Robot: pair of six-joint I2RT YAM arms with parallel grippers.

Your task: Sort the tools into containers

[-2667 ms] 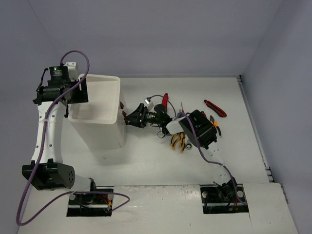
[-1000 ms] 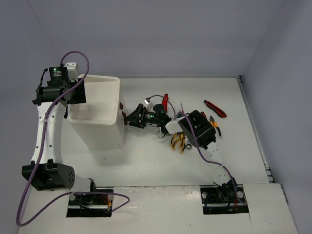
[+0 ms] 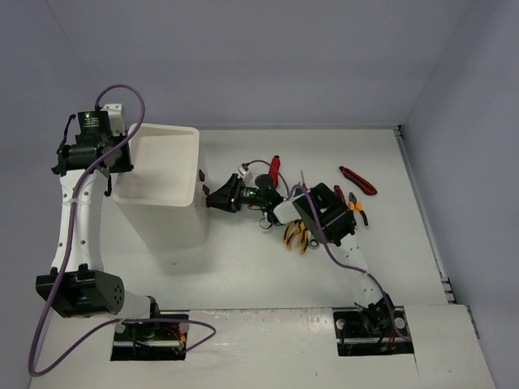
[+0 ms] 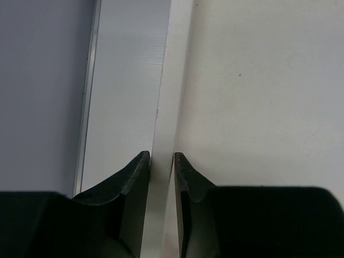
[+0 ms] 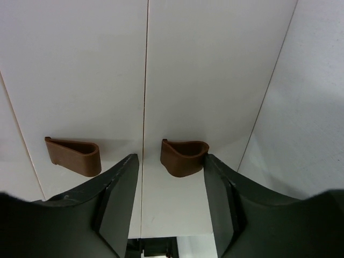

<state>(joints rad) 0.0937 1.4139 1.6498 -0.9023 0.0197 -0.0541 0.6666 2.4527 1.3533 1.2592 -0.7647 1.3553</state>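
Observation:
The white container (image 3: 170, 223) stands at the left. My left gripper (image 3: 123, 159) is at its left rim. In the left wrist view the left gripper (image 4: 159, 156) is shut on the thin white rim (image 4: 173, 80), one finger on each side. My right gripper (image 3: 209, 194) is at the drawer front. In the right wrist view the right gripper (image 5: 171, 157) is open and straddles a brown drawer handle (image 5: 183, 156); its right finger touches the handle and its left finger stands off. A second handle (image 5: 72, 155) sits to the left. The tools lie around and under the right arm.
On the table to the right lie a red utility knife (image 3: 358, 181), a red-handled screwdriver (image 3: 275, 169), yellow pliers (image 3: 295, 235) and orange pliers (image 3: 357, 204). The right arm's body covers part of this pile. Grey walls bound the table at the back and right.
The left jaws have closed onto the container's rim. The right jaws have narrowed around the drawer handle, and the right gripper has edged closer to the drawer front.

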